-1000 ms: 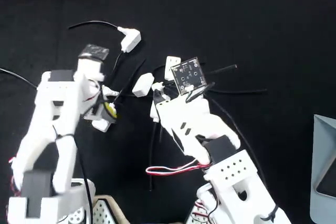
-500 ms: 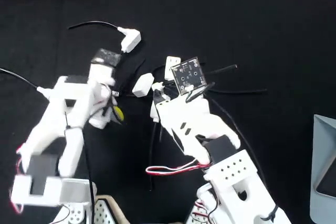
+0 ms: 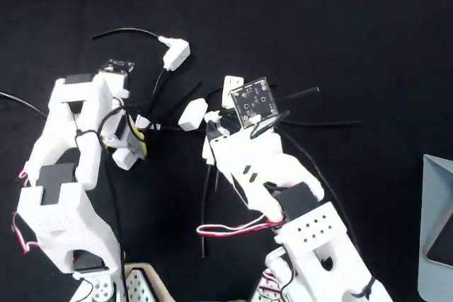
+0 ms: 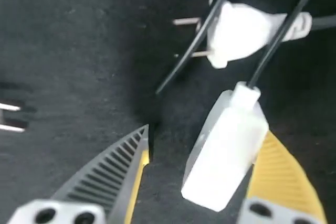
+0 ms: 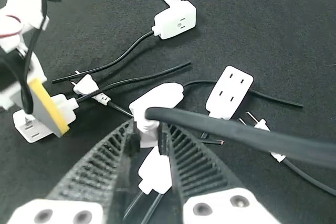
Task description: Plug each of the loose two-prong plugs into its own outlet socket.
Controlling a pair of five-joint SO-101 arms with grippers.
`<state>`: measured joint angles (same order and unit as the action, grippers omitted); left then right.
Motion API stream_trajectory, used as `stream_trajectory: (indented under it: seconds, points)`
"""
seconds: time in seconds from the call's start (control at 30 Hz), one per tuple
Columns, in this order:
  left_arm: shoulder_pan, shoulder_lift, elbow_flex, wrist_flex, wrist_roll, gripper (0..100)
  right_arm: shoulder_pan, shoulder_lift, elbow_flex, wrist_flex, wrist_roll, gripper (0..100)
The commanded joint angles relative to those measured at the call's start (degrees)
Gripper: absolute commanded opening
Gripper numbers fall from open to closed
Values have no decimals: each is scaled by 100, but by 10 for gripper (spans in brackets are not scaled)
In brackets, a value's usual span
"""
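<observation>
Lowered my left arm; left gripper point(image 4: 205, 135) wide, socket point(image 4: 226, 150) against one pad. Right gripper point(image 5: 148, 129) pinches plug point(image 5: 155, 174); nothing mated yet.

Plug point(image 4: 239, 27) just beside socket point(image 4: 226, 150), on table point(image 3: 354, 47)

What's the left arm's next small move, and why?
Probably close the left gripper on the socket. Its jaws stand open with the socket between them, against the yellow-padded finger, so nothing is clamped yet. A loose plug lies just beyond. The right gripper is shut on a second plug.
</observation>
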<state>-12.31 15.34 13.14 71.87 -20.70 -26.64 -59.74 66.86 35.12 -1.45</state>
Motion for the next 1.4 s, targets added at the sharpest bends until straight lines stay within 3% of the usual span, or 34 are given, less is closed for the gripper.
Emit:
stream_trajectory:
  seconds: [0.0, 0.2, 0.4, 0.67, 0.8, 0.93, 1.27, 1.37]
  points:
    - [-224, -35, -585, 123, -62, 310, -70, -66, -84, -18, 62, 14]
    - [-409, -35, -866, 246, -88, 310, -70, -66, -84, -18, 62, 14]
    - [-207, -35, -963, 642, -633, 310, -70, -66, -84, -18, 62, 14]
    - [-251, 35, -875, 53, -1705, 310, -70, -66, -84, -18, 62, 15]
    - [-110, 26, -576, -404, -1697, 293, -70, -66, -84, -18, 62, 15]
    - [224, 18, -286, -624, -1714, 166, -70, -66, -92, -18, 62, 15]
    - [1042, -167, 277, -264, -1670, 116, -62, -84, -92, -18, 62, 15]
    - [1437, -510, 338, -53, -1266, 80, -53, -92, -92, -18, 62, 15]
